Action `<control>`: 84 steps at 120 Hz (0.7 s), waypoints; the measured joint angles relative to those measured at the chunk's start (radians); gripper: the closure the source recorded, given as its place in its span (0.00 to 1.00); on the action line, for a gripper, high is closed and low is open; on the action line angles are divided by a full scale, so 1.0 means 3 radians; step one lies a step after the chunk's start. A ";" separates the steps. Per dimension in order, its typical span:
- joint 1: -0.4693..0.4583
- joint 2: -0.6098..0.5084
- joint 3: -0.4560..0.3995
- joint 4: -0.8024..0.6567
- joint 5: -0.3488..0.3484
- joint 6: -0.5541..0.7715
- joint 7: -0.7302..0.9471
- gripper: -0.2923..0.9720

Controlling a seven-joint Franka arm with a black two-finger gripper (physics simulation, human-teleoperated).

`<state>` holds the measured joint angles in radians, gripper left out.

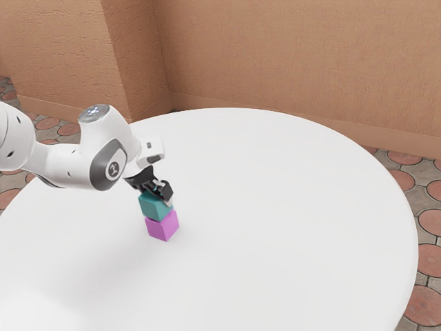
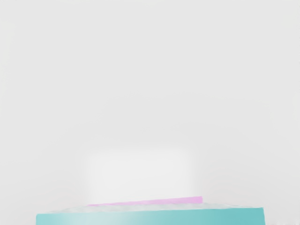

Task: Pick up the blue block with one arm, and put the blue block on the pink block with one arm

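Note:
The blue block, teal in colour, rests on top of the pink block, slightly turned against it, left of the white round table's middle. My gripper comes down from the exterior view's left, its black fingers on two sides of the blue block's upper part, shut on it. In the wrist view the blue block lies blurred just under my hand, with a strip of the pink block showing past its edge.
The round white table stretches wide to the exterior view's right and front. Brown walls and a tiled floor surround it. My white arm hangs over the table's left side.

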<state>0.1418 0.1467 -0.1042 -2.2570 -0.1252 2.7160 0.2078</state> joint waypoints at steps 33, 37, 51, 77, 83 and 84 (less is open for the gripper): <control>0.0029 -0.0001 -0.0005 0.0005 -0.0051 -0.0017 0.0161 0.33; 0.0030 -0.0025 -0.0005 0.0003 -0.0054 -0.0019 0.0177 0.31; -0.0008 -0.0407 0.0019 -0.0008 -0.0061 -0.0081 0.0224 0.29; -0.0063 -0.0854 0.0112 0.0041 -0.0039 -0.0481 0.0287 0.26; -0.0057 -0.0891 0.0140 0.0146 0.0044 -0.0713 0.0287 0.26; -0.0058 -0.0895 0.0147 0.0159 0.0058 -0.0749 0.0287 0.26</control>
<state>0.1244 -0.1218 -0.0601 -2.2094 -0.1078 2.4912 0.2939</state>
